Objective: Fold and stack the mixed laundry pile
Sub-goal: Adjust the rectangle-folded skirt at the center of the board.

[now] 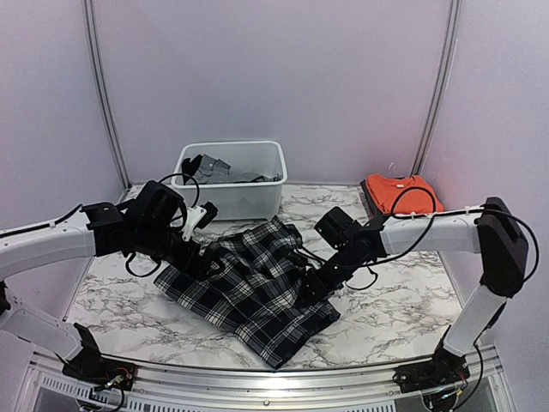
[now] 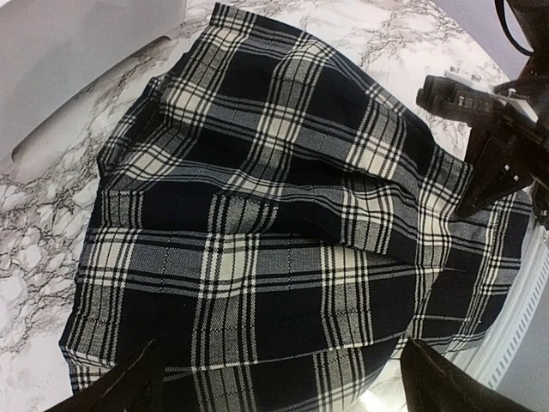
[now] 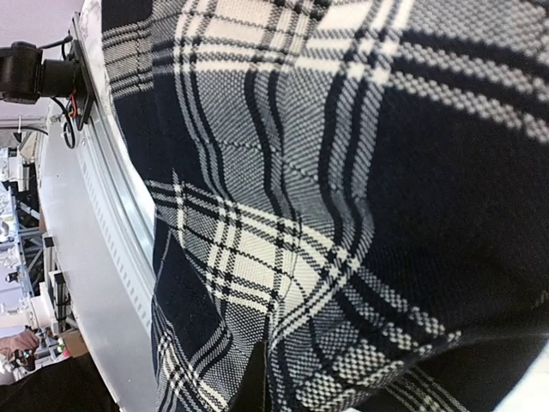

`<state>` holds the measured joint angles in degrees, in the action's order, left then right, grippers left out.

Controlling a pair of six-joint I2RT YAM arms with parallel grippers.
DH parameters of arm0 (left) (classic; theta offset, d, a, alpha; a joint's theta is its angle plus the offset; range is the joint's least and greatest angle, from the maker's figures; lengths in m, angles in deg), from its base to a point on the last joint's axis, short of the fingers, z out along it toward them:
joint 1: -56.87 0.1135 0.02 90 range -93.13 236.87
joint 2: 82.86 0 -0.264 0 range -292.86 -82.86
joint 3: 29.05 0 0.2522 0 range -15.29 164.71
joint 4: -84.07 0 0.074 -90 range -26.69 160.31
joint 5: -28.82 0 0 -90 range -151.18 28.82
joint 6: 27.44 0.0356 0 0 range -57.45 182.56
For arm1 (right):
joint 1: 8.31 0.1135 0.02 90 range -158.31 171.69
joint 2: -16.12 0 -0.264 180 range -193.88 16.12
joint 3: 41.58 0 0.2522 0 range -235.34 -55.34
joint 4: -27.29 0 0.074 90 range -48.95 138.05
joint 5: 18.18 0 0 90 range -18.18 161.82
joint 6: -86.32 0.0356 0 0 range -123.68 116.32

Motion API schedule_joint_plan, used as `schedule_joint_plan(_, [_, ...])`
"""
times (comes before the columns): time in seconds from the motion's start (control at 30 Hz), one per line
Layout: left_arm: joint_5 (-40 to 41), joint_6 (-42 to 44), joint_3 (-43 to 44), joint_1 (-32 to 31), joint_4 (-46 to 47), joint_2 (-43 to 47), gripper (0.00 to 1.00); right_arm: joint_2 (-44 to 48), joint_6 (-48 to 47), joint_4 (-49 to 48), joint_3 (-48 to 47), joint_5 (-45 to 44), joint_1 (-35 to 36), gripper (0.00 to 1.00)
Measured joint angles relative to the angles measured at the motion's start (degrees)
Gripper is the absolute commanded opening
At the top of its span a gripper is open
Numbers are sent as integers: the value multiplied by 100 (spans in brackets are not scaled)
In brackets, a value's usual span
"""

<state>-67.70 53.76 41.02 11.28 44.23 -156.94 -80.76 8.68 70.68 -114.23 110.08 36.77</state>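
Observation:
The black-and-white plaid skirt [image 1: 249,287] lies spread on the marble table, filling the left wrist view [image 2: 274,215]. My left gripper [image 1: 197,260] hovers over its upper left edge, open wide, with one dark finger at each bottom corner of its wrist view [image 2: 279,390] and only cloth between them. My right gripper [image 1: 311,281] is at the skirt's right side, shut with a fold of plaid pinched at its fingers [image 3: 257,382]. A folded orange T-shirt [image 1: 401,193] lies at the back right. Dark grey cloth [image 1: 214,170] sits in the tub.
The white plastic tub [image 1: 244,199] stands at the back centre, just behind the skirt. A metal rail [image 1: 257,390] runs along the table's near edge. Pale walls close in the back and both sides.

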Motion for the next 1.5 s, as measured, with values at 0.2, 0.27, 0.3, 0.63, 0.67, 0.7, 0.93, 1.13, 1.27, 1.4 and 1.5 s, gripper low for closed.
schedule_joint_plan(0.2, [57,24,-26,-142,188,-59,99,-186,-498,702,-774,-444,-264,0])
schedule_joint_plan(0.27, [68,39,-28,-186,251,-151,99,-345,-647,767,-848,-581,-365,0])
schedule_joint_plan(0.3, [81,48,-33,-195,278,-197,99,-424,-695,776,-850,-627,-404,1])
schedule_joint_plan(0.63, [160,149,-365,-382,627,-933,99,-942,-892,780,-802,-1029,-549,55])
schedule_joint_plan(0.67, [192,151,-396,-396,640,-938,99,-896,-911,776,-743,-1029,-555,59])
schedule_joint_plan(0.7, [214,151,-404,-404,643,-933,99,-824,-925,774,-656,-1025,-577,59])
schedule_joint_plan(0.93, [444,120,-404,-409,680,-839,99,-275,-787,638,-87,-798,-1158,42])
schedule_joint_plan(1.13, [848,-55,-404,-168,695,-1272,99,-452,-271,-118,350,-20,-990,36])
schedule_joint_plan(1.27, [1010,-76,-365,356,706,-1845,99,-459,433,-901,610,256,-175,38])
schedule_joint_plan(1.4, [1224,22,-17,752,649,-2243,99,-446,1392,-1580,647,254,695,54])
schedule_joint_plan(1.5, [1390,7,262,1091,651,-2070,99,-184,1969,-1808,627,105,1064,59])
